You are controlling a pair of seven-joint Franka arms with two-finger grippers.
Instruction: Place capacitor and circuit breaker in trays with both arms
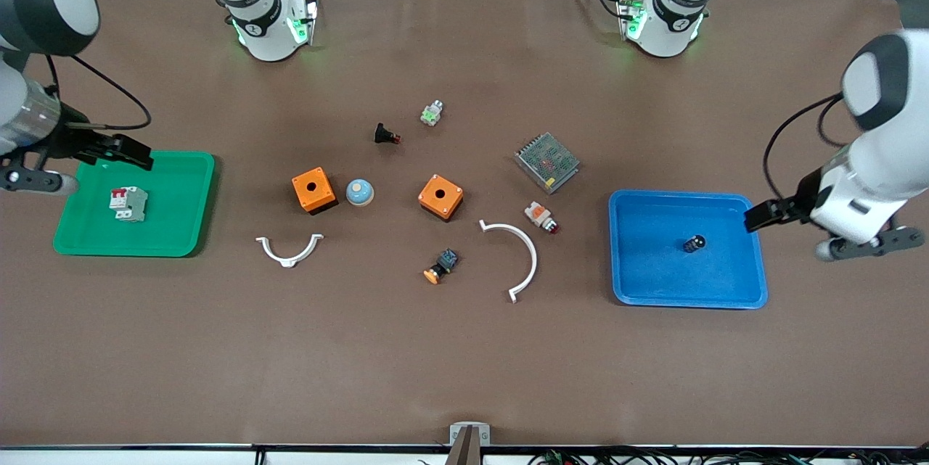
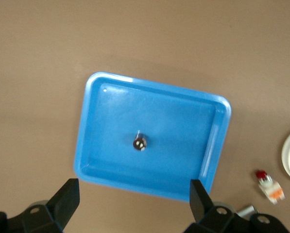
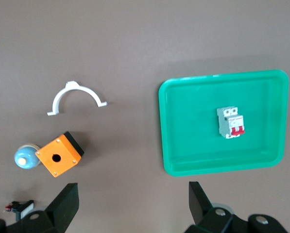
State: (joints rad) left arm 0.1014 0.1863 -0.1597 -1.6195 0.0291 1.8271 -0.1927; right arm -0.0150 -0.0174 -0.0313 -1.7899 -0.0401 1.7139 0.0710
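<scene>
The capacitor (image 1: pixel 694 243), a tiny black cylinder, lies in the blue tray (image 1: pixel 653 291) and shows end-on in the left wrist view (image 2: pixel 139 143). The circuit breaker (image 1: pixel 128 204), white-grey with red levers, lies in the green tray (image 1: pixel 181 233) and also shows in the right wrist view (image 3: pixel 230 123). My left gripper (image 1: pixel 758 217) hangs open and empty over the blue tray's edge (image 2: pixel 149 190) at the left arm's end. My right gripper (image 1: pixel 131 151) hangs open and empty over the green tray's rim, apart from the breaker.
Between the trays lie two orange boxes (image 1: pixel 313 190) (image 1: pixel 440 197), a blue dome (image 1: pixel 359 192), two white curved brackets (image 1: pixel 289 249) (image 1: pixel 517 256), a mesh-covered box (image 1: pixel 547 162), an indicator lamp (image 1: pixel 541 216), a black push-button (image 1: pixel 386 135) and an orange-capped button (image 1: pixel 441 266).
</scene>
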